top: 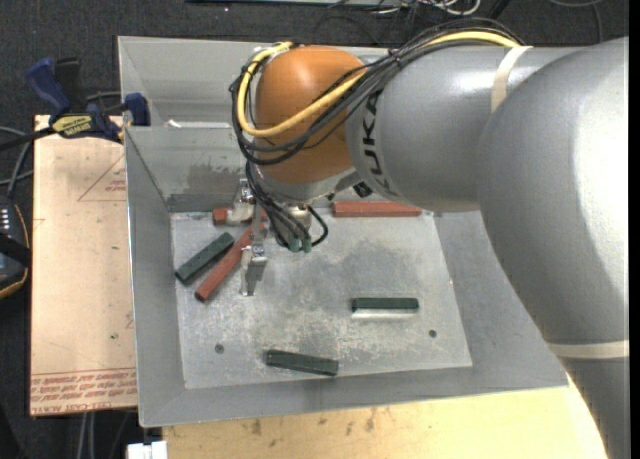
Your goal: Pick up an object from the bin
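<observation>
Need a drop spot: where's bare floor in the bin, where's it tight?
Bare: floor of the grey metal bin between the gripper and the dark green flat bar at right; also the front-left corner, beside the front dark green bar. Tight: back left, where a dark green bar and a red-brown bar lie by the gripper.

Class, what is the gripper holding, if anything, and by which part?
Nothing visibly: the gripper sits low beside the red-brown bar at the left of the bin.

3 dark green bars (205,257) (385,304) (300,362) counted in bin (150,247); 2 red-brown bars (222,274) (375,209) counted, possible 3rd (219,215) glimpsed near far-left corner.
</observation>
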You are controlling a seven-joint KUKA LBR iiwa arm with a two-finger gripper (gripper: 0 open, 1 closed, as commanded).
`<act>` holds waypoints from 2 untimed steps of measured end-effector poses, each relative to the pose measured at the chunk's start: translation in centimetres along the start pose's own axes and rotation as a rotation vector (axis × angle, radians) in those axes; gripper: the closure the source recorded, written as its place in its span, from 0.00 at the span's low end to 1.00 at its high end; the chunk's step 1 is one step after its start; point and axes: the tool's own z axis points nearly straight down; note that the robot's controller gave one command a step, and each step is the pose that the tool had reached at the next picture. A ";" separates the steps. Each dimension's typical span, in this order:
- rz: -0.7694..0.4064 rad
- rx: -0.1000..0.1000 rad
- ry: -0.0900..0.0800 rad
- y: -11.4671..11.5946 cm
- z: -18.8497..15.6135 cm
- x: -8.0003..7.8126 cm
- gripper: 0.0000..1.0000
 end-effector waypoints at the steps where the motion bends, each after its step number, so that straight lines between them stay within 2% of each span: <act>1: 0.007 -0.004 -0.019 -0.7 7.3 0.8 1.00; 2: 0.007 -0.005 -0.019 -0.7 7.3 0.8 1.00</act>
